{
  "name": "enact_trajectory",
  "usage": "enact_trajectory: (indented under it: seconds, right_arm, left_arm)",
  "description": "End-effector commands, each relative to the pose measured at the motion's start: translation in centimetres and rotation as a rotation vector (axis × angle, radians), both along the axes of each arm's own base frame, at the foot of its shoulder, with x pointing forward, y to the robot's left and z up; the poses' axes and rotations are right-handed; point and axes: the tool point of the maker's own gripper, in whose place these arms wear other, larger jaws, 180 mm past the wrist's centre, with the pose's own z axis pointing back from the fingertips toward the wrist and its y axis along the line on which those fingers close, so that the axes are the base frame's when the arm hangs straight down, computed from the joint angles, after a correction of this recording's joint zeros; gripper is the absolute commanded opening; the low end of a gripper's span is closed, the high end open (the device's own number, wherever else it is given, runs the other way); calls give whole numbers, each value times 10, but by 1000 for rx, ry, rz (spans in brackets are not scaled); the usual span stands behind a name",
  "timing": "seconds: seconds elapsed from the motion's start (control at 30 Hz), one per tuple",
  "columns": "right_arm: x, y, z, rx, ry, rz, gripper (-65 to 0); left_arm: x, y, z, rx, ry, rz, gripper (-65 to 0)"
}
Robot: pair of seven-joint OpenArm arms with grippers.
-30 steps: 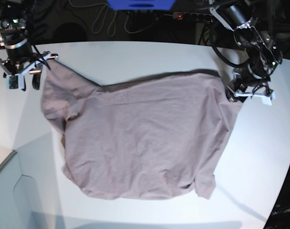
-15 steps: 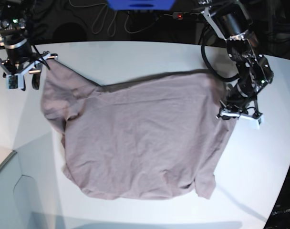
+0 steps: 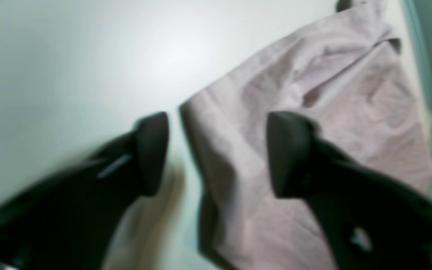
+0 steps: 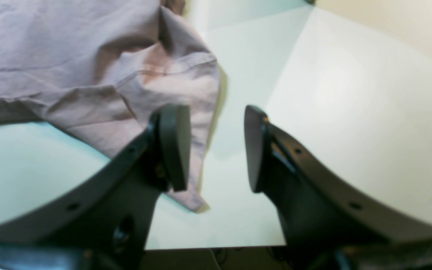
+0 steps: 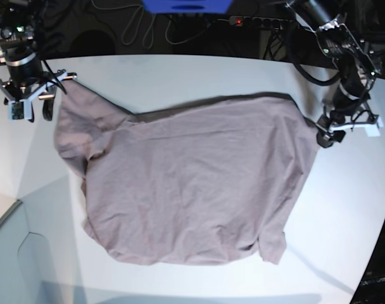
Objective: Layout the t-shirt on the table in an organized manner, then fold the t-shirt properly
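Far left of the base view: right gripper (image 5: 29, 106) parked at the back-left corner of the table (image 5: 180, 73), tilted well off straight down, jaws apart with nothing between them. Sitting right at the shirt's upper-left tip, which looks like a sleeve end. From the right wrist view, 1 finger (image 4: 174, 146) over the hemmed sleeve edge, the other finger (image 4: 255, 148) over bare white tabletop, gap between them clear. Can't tell if the pad over the cloth actually touches it.

Moving right: t-shirt (image 5: 186, 183) spread across the middle of the table, mostly flat, mauve-grey, no print. Not tidy though. Upper-left part bunched with a fold running down near the sleeve, bottom hem wavy, small flap turned over at the lower-right corner. Back edge dips from the left tip, then rises gently toward the upper-right corner. All of it on the tabletop, nothing hanging over the edge.

Far right: left gripper (image 5: 344, 130) just off the shirt's right edge, near its upper-right corner. Jaws spread wide, not gripping anything. Left wrist view is blurry, but shows 1 finger (image 3: 152, 150) over bare table and the other finger (image 3: 287, 150) over the cloth, with the shirt's edge lying loose in the gap. Not pinched.
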Motion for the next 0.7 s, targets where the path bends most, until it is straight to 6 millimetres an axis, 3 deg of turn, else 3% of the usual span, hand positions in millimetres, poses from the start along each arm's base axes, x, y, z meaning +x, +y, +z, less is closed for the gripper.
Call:
enact_trajectory:
  seconds: [0.0,0.17,0.23,0.33,0.4,0.5,0.67]
  right_arm:
    - [5,-1,11,-6,-44,7,-413]
    - [11,-1,14,-7,-58,6,-413]
    - [11,-2,15,-9,-59,3,-413]
    - [12,-3,15,-11,-61,3,-413]
    - [12,-3,15,-11,-61,3,-413]
    - [12,-2,15,-10,-62,4,-413]
    - [12,-3,16,-11,-64,5,-413]
  left_arm:
    - [8,5,6,3,-28,0,-220]
    - [14,-10,-23,-83,27,-12,-221]
    - [13,-10,-29,-94,40,-10,-249]
    - [19,-11,-29,-90,38,-27,-447]
    - [24,-17,-26,-85,36,-48,-645]
    - [31,-19,-18,-64,18,-70,-625]
    - [30,-5,22,44,-22,1,-650]
